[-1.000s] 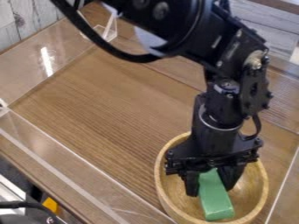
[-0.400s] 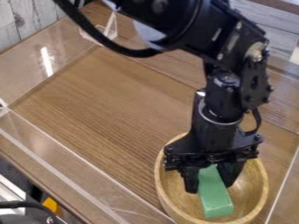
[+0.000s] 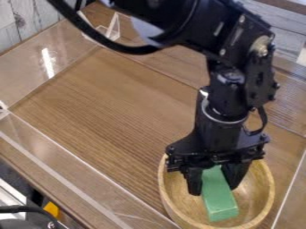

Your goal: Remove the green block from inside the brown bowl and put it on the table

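1. the green block [image 3: 219, 199] is inside the brown bowl [image 3: 267, 195], at the near right of the scene. its near end pokes out from under the tool, and i can't tell if that end touches the bottom of the bowl.

2. the block looks light and stiff, like a little hard bar. it does not look easy to break. its sides look flat and smooth, so it might slip or swing a bit if the hold is weak.

3. the best place to hold it is by its two long sides, close to the middle. a hold at one end could let the other end droop or bump the rim.

4. the long way of the block goes from near to far, with the near end leaning a little to the right. the far end goes up under the tool, so i can't see all of it.

5. the tool [image 3: 216, 182] looks clenched on the far part of the block, with a finger on each side.

6. the tabletop [image 3: 114, 103] spreads out to the left and far away from the bowl. i think the next job is to lift the block straight up over the rim, then put it down there softly.
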Available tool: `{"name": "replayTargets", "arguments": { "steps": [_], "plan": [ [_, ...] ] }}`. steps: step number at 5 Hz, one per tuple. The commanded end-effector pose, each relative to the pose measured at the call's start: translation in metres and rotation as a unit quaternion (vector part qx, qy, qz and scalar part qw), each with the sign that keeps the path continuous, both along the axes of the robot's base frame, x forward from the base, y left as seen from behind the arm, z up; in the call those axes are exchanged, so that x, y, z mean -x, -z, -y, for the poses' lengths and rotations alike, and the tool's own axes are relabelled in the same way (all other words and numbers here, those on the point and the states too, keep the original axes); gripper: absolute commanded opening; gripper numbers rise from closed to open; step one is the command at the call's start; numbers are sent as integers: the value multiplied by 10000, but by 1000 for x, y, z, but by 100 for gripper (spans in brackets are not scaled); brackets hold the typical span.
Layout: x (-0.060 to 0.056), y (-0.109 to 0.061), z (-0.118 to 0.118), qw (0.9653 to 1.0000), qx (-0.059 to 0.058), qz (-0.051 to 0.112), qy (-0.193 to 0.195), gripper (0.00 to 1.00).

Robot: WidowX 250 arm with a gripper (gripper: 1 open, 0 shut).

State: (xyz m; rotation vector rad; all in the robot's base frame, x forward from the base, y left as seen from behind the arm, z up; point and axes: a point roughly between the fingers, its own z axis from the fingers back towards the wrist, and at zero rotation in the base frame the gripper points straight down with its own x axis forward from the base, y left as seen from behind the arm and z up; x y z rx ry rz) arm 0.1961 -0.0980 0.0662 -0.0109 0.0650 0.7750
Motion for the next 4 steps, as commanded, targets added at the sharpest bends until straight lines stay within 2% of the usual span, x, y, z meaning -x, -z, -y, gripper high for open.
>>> {"name": "replayTargets", "arguments": {
  "steps": [1,4],
  "plan": [
    [-9,-14,0,9996,120,258,-76,0],
    [-12,-15,-2,9995,145,245,-141,0]
  ]
}}
